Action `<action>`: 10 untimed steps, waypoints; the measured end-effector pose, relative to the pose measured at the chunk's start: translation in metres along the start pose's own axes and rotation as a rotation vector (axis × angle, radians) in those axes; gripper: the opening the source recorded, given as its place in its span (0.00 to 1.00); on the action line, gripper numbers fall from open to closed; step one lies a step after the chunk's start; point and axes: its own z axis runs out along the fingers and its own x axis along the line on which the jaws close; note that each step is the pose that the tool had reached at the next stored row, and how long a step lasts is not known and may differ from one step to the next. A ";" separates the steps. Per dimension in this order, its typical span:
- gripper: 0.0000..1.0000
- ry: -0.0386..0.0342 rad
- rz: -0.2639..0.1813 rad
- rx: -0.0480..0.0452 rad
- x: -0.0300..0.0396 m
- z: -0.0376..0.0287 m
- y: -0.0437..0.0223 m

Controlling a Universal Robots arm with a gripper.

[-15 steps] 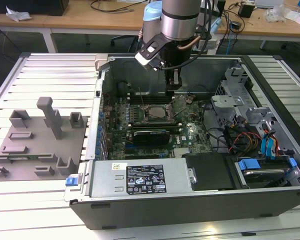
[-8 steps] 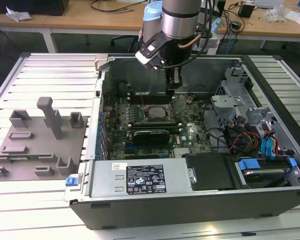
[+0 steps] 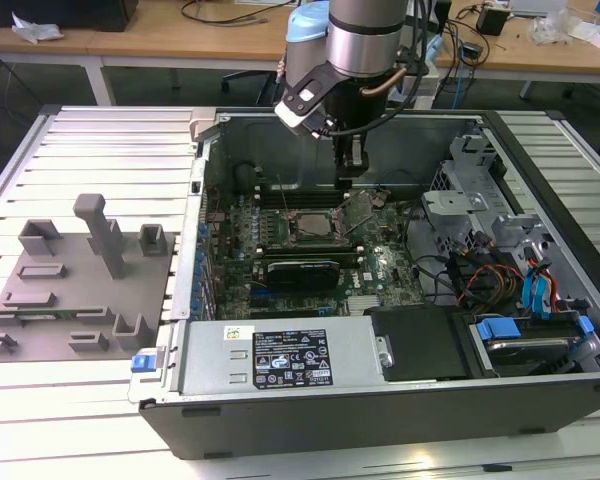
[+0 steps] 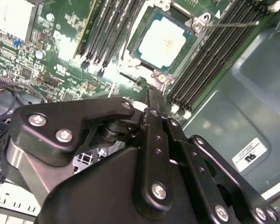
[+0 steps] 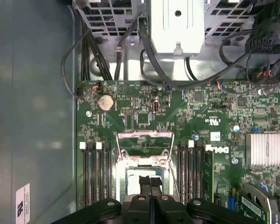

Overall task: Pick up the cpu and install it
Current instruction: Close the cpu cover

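Note:
The cpu (image 4: 162, 42), a pale silvery square, lies flat in the motherboard socket (image 3: 306, 224) inside the open computer case. The socket's metal load plate (image 3: 361, 206) stands tilted open beside it. My gripper (image 3: 351, 172) hangs well above the board near the socket. In the first wrist view its two black fingers (image 5: 145, 183) are pressed together with nothing between them, and they cover part of the socket. In the second wrist view the gripper (image 4: 151, 95) ends close to the socket's corner, apart from the cpu's top.
Memory slots (image 5: 95, 172) flank the socket on both sides. A graphics card (image 3: 300, 270), a heatsink (image 5: 266, 149) and loose cables (image 3: 480, 275) crowd the case. A grey plastic fixture with blocks and posts (image 3: 90, 270) sits on the slatted table at the exterior view's left.

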 end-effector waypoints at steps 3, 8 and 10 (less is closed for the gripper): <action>0.11 0.0002 0.000 0.0002 0.0001 0.0005 0.0120; 0.11 0.0000 0.000 0.0011 0.0002 0.0011 0.0349; 0.11 0.0000 0.000 0.0014 0.0002 0.0013 0.0405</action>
